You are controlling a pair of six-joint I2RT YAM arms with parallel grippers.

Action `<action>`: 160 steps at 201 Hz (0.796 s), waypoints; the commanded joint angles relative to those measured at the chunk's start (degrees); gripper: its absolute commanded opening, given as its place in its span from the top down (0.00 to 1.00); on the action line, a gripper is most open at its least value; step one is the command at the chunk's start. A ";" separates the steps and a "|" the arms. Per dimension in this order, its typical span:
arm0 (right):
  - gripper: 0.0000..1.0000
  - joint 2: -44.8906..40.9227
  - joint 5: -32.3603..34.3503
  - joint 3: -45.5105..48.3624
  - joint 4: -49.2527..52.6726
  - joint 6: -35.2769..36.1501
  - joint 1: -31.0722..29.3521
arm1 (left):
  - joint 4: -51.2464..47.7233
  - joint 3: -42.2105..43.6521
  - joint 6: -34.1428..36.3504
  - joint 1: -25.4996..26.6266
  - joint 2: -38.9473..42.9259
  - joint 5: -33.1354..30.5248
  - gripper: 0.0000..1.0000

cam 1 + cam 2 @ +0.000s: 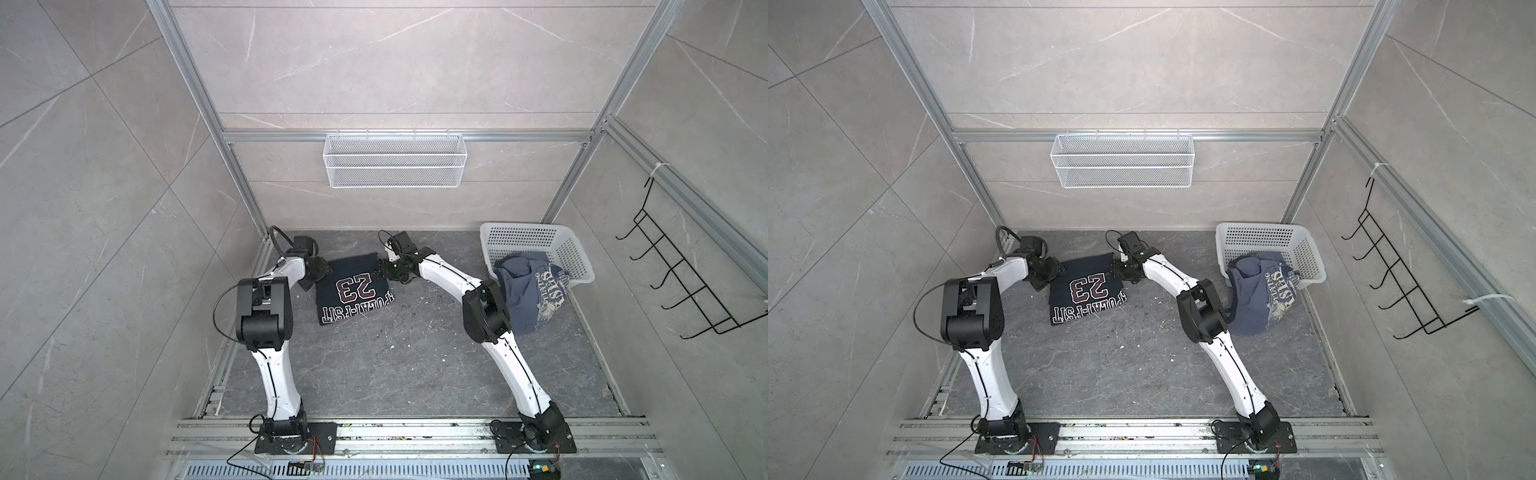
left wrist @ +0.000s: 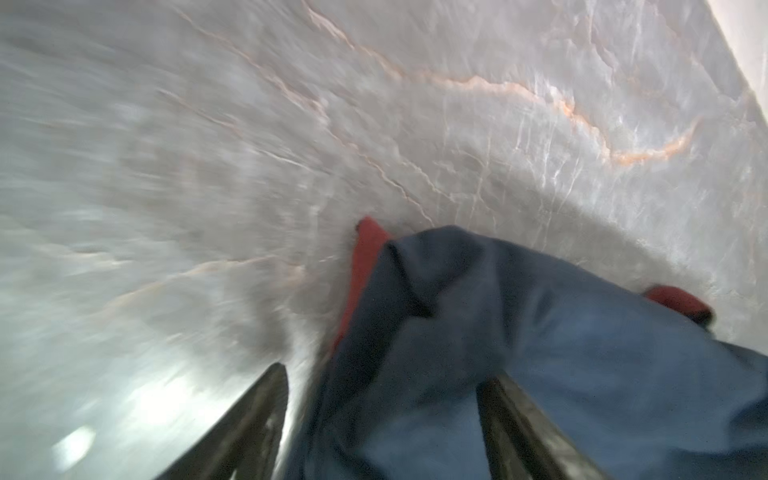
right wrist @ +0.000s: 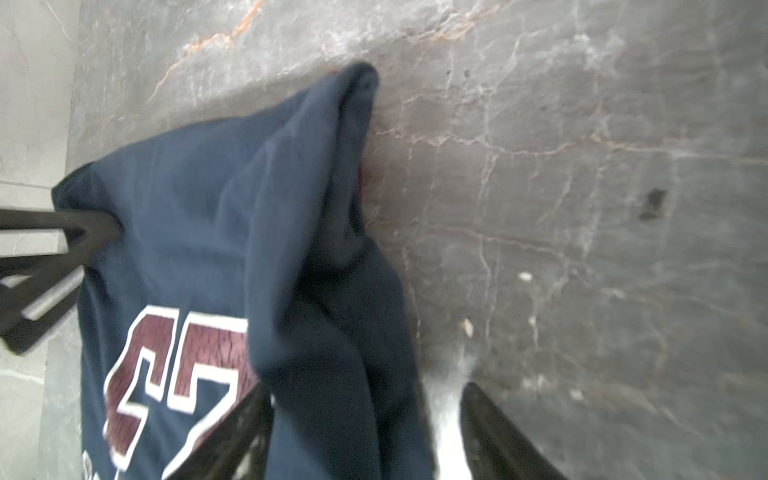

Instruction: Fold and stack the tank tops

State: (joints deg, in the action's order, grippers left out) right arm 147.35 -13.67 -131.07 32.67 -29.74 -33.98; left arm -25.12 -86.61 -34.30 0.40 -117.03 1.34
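The dark navy tank top [image 1: 353, 293] [image 1: 1086, 293] with a maroon "23" lies folded flat on the grey table, left of centre. My left gripper [image 1: 319, 272] [image 2: 384, 374] is at its far-left corner, jaws wide apart, with navy cloth and maroon trim [image 2: 365, 266] lying loose between them. My right gripper [image 1: 384, 270] [image 3: 365, 386] is at the far-right corner. It is open too, with a bunched fold of the cloth [image 3: 332, 232] between its jaws and a gap beside one of them. The slate-blue tank top [image 1: 530, 291] [image 1: 1262, 295] hangs crumpled out of the basket.
A white perforated basket [image 1: 536, 241] stands tilted at the back right. A white wire mesh basket [image 1: 395, 160] hangs on the back rail. A black wire hook rack [image 1: 681, 270] is on the right wall. Aluminium frame posts edge the table.
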 commanded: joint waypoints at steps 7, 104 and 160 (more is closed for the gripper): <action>0.15 -8.87 3.04 4.00 5.20 0.69 2.08 | -13.10 -4.15 0.45 3.56 10.35 -5.51 0.17; 0.12 -52.81 6.54 58.32 -7.58 3.10 4.18 | -16.54 2.07 -8.02 19.55 5.97 -8.56 0.13; 0.12 -65.95 10.32 70.26 -3.82 3.81 4.16 | -23.46 -1.77 5.74 15.83 -0.12 -12.01 0.11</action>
State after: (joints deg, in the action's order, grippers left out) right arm 85.65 -6.13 -63.99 26.76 -27.14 -29.65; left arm -42.37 -84.62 -37.19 18.90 -115.68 -7.03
